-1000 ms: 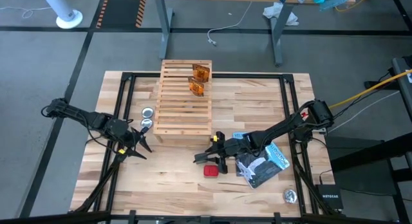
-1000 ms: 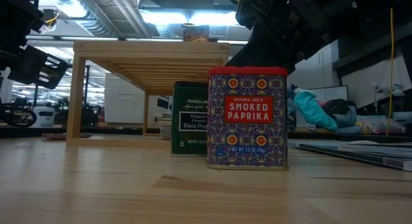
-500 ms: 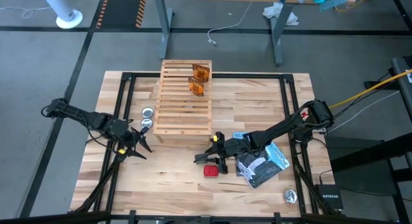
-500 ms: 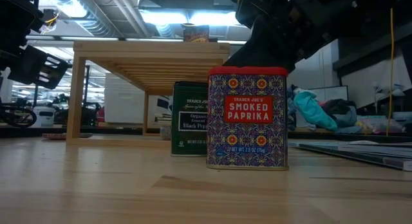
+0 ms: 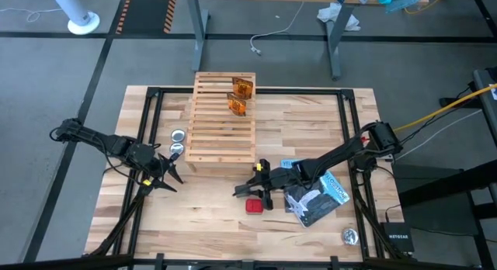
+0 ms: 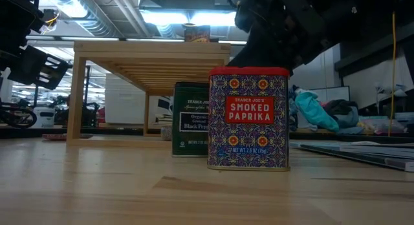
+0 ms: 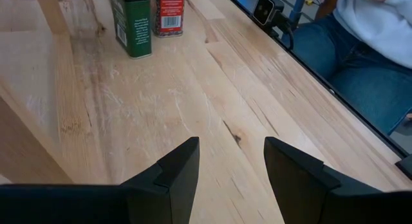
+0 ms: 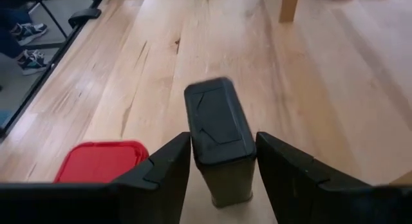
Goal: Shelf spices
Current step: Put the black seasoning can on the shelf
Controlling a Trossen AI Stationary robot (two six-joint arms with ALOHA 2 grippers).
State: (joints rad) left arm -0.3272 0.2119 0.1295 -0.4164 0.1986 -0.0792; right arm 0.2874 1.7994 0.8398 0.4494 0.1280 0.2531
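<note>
right gripper [image 8: 217, 163] sits low over the butcher-block table [image 5: 210, 216] just in front of the light wooden slatted shelf rack [image 5: 223, 122], its two dark fingers [image 8: 161, 169] straddling the dark green-grey rectangular black pepper tin [image 8: 217, 130]; the tin's lid fills the gap between the pads, but actual pad contact can't be confirmed, so this is either a grasp just made or about to be made, tin standing on the wood

red-lidded patterned smoked paprika tin [image 6: 249, 118] stands upright just beside the pepper tin, on the side away from the rack; two orange-brown crinkly packets [image 5: 240, 96] already lie on the rack's far end

left gripper [image 7: 228, 166] hovers idle beside the rack's near-left corner, fingers apart, nothing between them, close to two round silver tins [image 5: 178, 141]

risks:
- one right finger comes down close to the red tin; any sideways drift on lift could tip it, since it's tall and narrow
- grip looks high on the pepper tin, near the lid; smooth metal sides, could slip or swing when raised
- rack edge is near, so a low carry could clip the front slat and knock the tin loose
- slats have gaps, so a tin set down tilted may rock or fall over
- blue-and-black booklets [image 5: 317, 196] lie under the right arm and could get dragged
</note>
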